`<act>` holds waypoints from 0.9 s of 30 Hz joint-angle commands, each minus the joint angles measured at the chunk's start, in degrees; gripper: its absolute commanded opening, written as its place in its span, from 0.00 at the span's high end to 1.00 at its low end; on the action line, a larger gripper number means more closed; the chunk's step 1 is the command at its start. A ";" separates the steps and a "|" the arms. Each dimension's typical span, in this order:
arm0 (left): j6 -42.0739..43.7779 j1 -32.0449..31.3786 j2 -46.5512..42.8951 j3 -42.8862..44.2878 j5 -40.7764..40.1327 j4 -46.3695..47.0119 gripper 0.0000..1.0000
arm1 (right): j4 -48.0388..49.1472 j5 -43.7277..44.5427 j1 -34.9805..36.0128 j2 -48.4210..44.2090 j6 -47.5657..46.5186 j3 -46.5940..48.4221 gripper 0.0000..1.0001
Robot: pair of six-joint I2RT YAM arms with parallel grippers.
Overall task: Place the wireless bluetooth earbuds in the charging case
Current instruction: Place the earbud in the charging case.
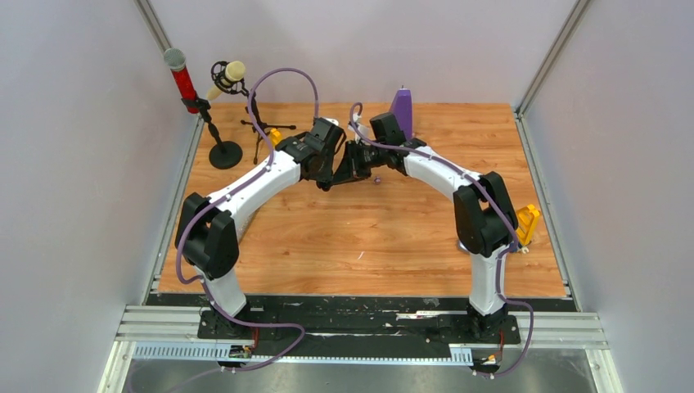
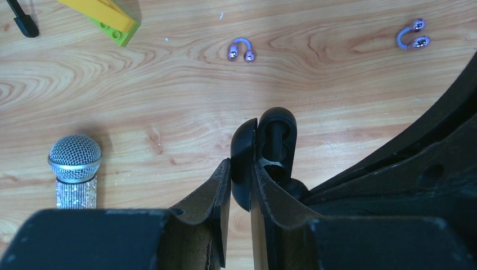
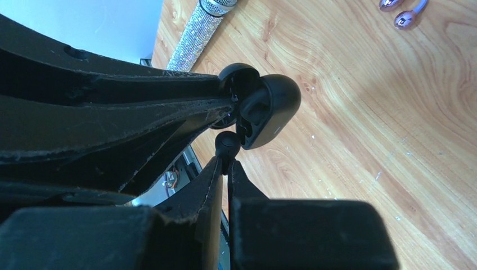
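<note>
Clamped in left gripper [image 2: 241, 169]: open black case [image 2: 270, 146]. Pinched tight in right gripper [image 3: 226, 164]: 1 black bud [image 3: 226, 142], just beside case mouth. Probably light, glossy, slippery; best gripped gently across the middle. 2 purple buds [image 2: 242, 50] loose on table [image 2: 140, 112].

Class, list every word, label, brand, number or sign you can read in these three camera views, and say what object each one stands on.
There are none to read in any view.
The black charging case, black earbud, silver microphone and yellow and green block show no lettering.
Any marks on the arms are too small to make out from above.
</note>
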 commanded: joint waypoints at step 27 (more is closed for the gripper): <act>-1.21 -1.38 -5.34 -1.25 -1.15 3.20 0.75 | 1.60 1.41 1.18 2.12 1.29 2.35 1.00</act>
